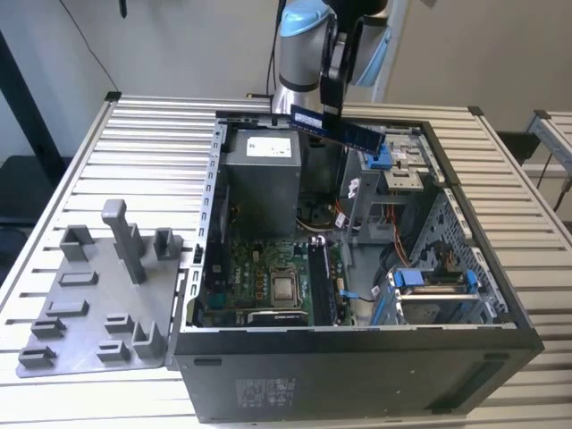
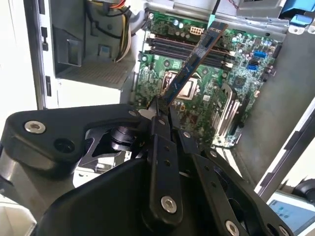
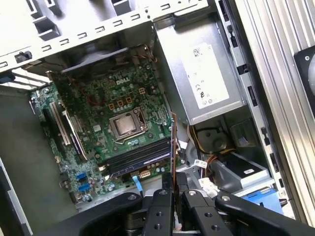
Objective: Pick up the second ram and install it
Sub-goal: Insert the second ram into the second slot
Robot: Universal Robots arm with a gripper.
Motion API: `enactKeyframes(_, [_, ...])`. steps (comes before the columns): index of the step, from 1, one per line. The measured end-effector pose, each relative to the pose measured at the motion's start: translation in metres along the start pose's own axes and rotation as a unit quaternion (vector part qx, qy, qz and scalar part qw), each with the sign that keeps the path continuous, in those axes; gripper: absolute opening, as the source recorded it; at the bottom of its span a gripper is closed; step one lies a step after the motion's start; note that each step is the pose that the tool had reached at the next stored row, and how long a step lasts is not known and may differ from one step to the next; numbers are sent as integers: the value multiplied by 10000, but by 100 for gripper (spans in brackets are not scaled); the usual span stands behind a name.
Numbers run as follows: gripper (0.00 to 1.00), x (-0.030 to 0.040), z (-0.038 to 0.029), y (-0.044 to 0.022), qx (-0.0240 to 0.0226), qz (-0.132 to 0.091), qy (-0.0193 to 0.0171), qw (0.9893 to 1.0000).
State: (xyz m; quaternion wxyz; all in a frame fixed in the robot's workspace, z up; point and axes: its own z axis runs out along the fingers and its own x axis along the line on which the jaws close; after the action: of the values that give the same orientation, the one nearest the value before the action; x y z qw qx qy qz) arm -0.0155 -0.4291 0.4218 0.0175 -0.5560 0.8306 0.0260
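My gripper is shut on the second ram, a long dark stick that hangs roughly level above the back of the open computer case. In the second wrist view the ram juts out from between the black fingers and points toward the green motherboard. Its thin edge rises from the gripper in the first wrist view, over the long memory slots beside the processor socket. In the exterior view the slots lie well below the stick.
A grey power supply fills the case's back on the exterior view's left. Drive cages with blue clips and cables stand on the exterior view's right. A grey plastic tray with posts lies on the slatted table beside the case.
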Motion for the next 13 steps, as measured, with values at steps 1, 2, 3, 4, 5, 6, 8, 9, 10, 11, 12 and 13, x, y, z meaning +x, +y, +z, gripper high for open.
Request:
enactKeyframes(1, [14, 0, 1, 0, 3, 42, -1, 10000])
enactKeyframes(2, [14, 0, 1, 0, 5, 86, -2, 10000])
enactKeyframes(3, [14, 0, 2, 0, 8, 129, -3, 9999])
enactKeyframes(4, [14, 0, 2, 0, 10, 170, -4, 9999])
enactKeyframes(5, [14, 0, 3, 0, 12, 211, -5, 9998])
enactKeyframes(6, [14, 0, 3, 0, 15, 251, -6, 9997])
enactKeyframes(8, [14, 0, 5, 0, 19, 327, -8, 9995])
enactKeyframes(9, [14, 0, 5, 0, 21, 365, -9, 9993])
enactKeyframes(10, [14, 0, 6, 0, 23, 400, -10, 9992])
enactKeyframes(11, [14, 0, 6, 0, 25, 436, -10, 9990])
enactKeyframes(12, [14, 0, 7, 0, 27, 471, -12, 9989])
enactKeyframes(13, [14, 0, 7, 0, 29, 502, -12, 9987])
